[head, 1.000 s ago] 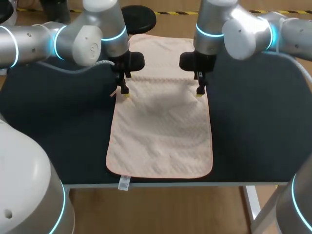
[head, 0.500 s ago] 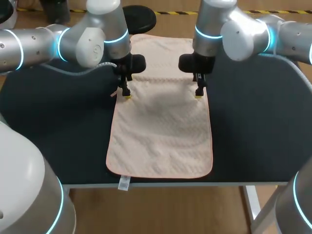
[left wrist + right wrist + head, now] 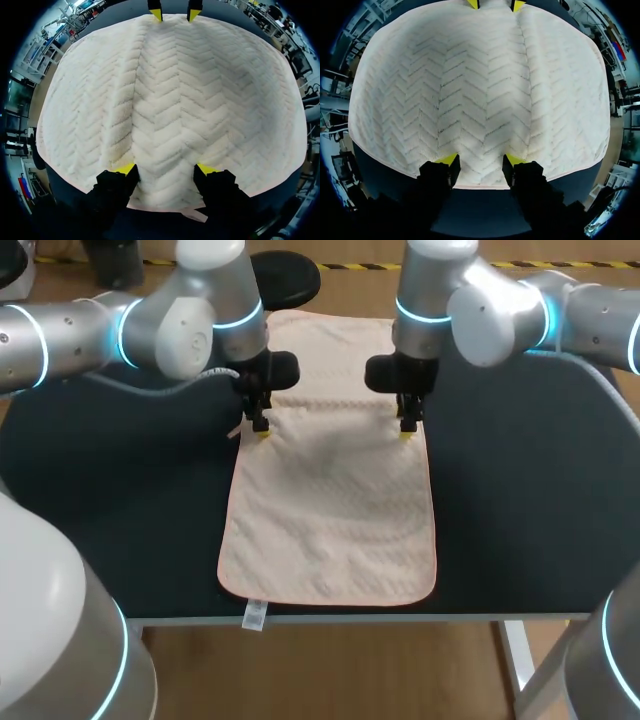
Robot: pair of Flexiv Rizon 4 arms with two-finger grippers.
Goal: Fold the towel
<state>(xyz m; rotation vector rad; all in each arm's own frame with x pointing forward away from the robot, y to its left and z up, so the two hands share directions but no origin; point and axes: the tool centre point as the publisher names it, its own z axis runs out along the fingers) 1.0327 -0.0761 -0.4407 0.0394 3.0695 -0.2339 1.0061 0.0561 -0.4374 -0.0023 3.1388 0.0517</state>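
A pale pink towel (image 3: 330, 530) lies flat and lengthwise on the dark table (image 3: 120, 520). My left gripper (image 3: 260, 429) points down onto the towel's left edge, about halfway along it. My right gripper (image 3: 407, 427) stands on the right edge, straight across. In the left wrist view my left gripper (image 3: 165, 172) is open, its yellow tips pressed on the cloth (image 3: 170, 100), with creases running ahead from them. My right gripper (image 3: 480, 162) is also open, tips on the towel (image 3: 480, 85), cloth puckered between them. Each wrist view shows the other arm's yellow tips at the towel's far edge.
A white label (image 3: 254, 616) hangs from the towel's near left corner over the table's front edge. Bare dark tabletop stretches to the left and to the right (image 3: 530, 510) of the towel.
Both grippers' fingers have drawn closer together on the towel's edges. The arms have barely shifted.
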